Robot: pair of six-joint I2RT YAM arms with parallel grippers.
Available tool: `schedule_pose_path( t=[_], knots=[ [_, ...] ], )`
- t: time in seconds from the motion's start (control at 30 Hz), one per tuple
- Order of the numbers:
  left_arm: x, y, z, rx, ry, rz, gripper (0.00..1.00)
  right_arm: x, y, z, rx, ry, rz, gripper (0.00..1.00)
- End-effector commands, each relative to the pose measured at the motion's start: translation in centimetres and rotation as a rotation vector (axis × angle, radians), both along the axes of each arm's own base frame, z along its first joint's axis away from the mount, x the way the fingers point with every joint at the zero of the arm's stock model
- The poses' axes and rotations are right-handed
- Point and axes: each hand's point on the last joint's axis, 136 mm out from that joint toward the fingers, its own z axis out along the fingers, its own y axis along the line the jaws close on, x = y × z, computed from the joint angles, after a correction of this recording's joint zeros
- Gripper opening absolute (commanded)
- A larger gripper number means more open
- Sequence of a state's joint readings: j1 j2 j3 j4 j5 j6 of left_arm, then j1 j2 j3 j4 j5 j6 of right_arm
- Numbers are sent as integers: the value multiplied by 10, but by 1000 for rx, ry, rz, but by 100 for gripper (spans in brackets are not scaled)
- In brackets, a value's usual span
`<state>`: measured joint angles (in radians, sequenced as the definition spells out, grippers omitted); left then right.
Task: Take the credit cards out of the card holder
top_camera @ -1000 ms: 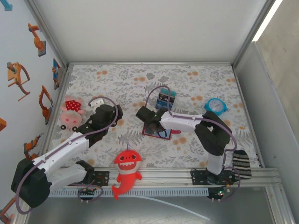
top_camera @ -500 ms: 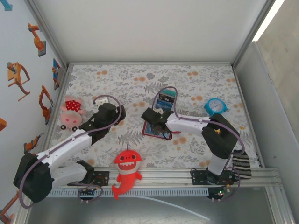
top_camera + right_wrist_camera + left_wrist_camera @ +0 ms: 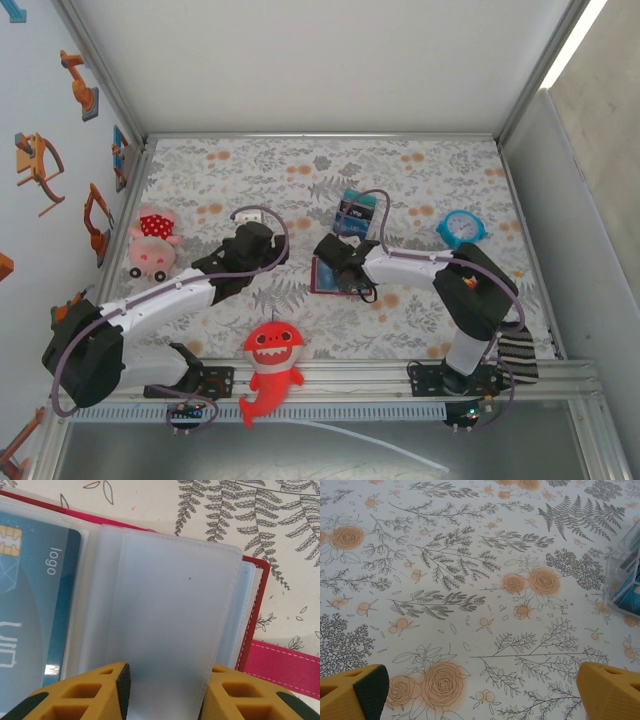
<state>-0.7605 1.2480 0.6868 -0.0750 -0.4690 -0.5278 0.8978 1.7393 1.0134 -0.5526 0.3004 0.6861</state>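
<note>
Two claws hang over a flowered cloth, its printed ferns and orange roses lying flat beneath the card holder. Left of the card holder, the left gripper is spread wide above bare cloth, yellow fingertips far apart. The right gripper sits directly over the open card holder, its jaws part open around one frosted, stitched plastic sleeve. Inside the card holder, beside that sleeve, a glossy blue credit card lies pocketed. A pink strap juts from the card holder's dark red edge.
</note>
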Motion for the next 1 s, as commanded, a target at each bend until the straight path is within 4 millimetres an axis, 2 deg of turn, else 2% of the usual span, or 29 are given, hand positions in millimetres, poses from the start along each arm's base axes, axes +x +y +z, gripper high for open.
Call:
schedule_pose_path(
  t=[0.0, 0.3, 0.47, 0.57, 0.7, 0.97],
  knots=[
    [7, -6, 12, -4, -45, -11, 97, 4, -2, 12, 23, -35, 6, 38],
    [6, -9, 6, 5, -35, -15, 97, 5, -12, 37, 23, -92, -2, 40],
    [4, -13, 6, 16, -38, -34, 97, 6, -24, 40, 1, -99, -25, 40],
    [1, -18, 2, 21, -29, -46, 97, 6, -28, 41, 14, -91, -36, 36],
    [-4, -26, -7, 30, -3, -68, 97, 5, -31, 46, 78, -80, -56, 26],
    [-13, -58, -37, 77, 69, -179, 97, 4, -15, 55, 349, -39, -70, 17]
  ],
)
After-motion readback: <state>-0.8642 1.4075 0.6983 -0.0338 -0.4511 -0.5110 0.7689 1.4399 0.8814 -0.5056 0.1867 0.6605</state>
